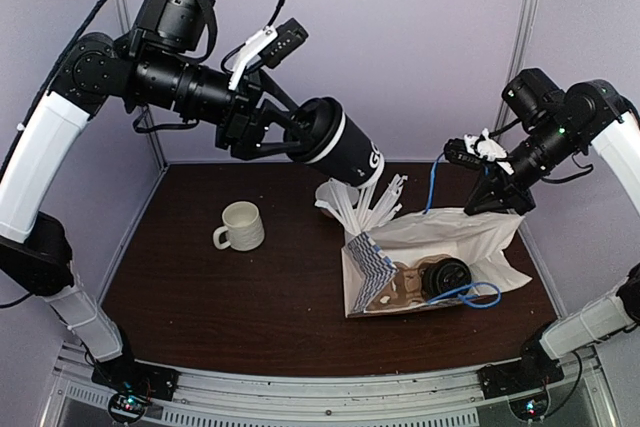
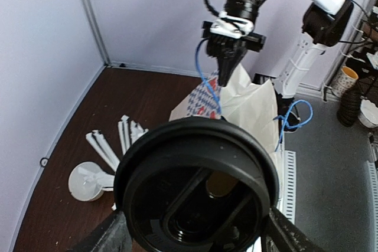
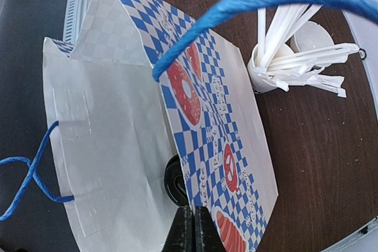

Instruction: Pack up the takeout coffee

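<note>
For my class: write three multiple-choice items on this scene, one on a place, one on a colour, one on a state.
1. Where is the black cup that the left pincer grips?
A in the air above the table; B lying on it; C standing upright on it.
2. What colour are the handles of the paper bag?
A red; B green; C blue.
3. How is the right pincer?
A wide open; B shut on the bag's top edge; C shut on empty air.

Key: A, the cup hangs tilted, clear of the tabletop; C, both cord loops are blue; B, its fingers meet on the bag's paper.
</note>
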`<state>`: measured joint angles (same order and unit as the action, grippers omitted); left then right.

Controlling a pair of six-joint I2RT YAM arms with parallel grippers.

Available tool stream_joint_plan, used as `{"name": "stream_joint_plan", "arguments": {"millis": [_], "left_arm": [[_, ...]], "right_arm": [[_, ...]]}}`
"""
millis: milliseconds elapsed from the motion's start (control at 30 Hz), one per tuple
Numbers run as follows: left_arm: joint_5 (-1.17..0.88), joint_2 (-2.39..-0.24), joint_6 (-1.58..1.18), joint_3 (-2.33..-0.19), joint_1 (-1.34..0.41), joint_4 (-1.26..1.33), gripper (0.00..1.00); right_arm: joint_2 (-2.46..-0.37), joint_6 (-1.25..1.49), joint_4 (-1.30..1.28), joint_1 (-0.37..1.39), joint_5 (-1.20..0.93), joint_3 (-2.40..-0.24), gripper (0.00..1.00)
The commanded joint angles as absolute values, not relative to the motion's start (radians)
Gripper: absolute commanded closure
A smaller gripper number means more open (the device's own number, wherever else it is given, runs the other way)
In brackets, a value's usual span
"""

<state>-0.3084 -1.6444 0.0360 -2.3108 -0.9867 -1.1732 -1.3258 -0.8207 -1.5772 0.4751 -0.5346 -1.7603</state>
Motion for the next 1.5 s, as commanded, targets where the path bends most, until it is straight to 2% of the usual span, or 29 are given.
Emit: {"name": "stream_joint_plan", "arguments": {"millis": [0, 167, 433, 900, 1167, 1467], "left_arm": [[-0.324, -1.687, 0.045, -2.351, -1.092, -1.111, 0.46], [-0.245, -1.734, 0.076, -2.335, -1.231, -1.123, 0.48], [0.021, -1.885, 0.163, -2.39, -1.434, -1.206, 0.48], [0.298, -2.069, 0.297, -2.41, -1.536, -1.222, 0.49], [0.55, -2.155, 0.401, -2.358, -1.592, -1.168, 0.49], [0.589, -2.172, 0.439, -2.332, -1.595, -1.108, 0.48]], "right_arm": [[-1.323, -0.792, -1.617, 0.466, -0.645, -1.786, 1.0], [-1.325, -0.785, -1.647, 0.466, -0.743, -1.754, 1.0], [-1.24, -0.779, -1.661, 0.467, -0.803, -1.681, 1.0], [-1.13, -0.778, -1.65, 0.468, -0.837, -1.566, 1.0], [-1.126, -0.754, -1.623, 0.468, -0.864, -1.537, 1.0], [-1.141, -0.788, -1.655, 0.468, -0.891, -1.545, 1.0]]}}
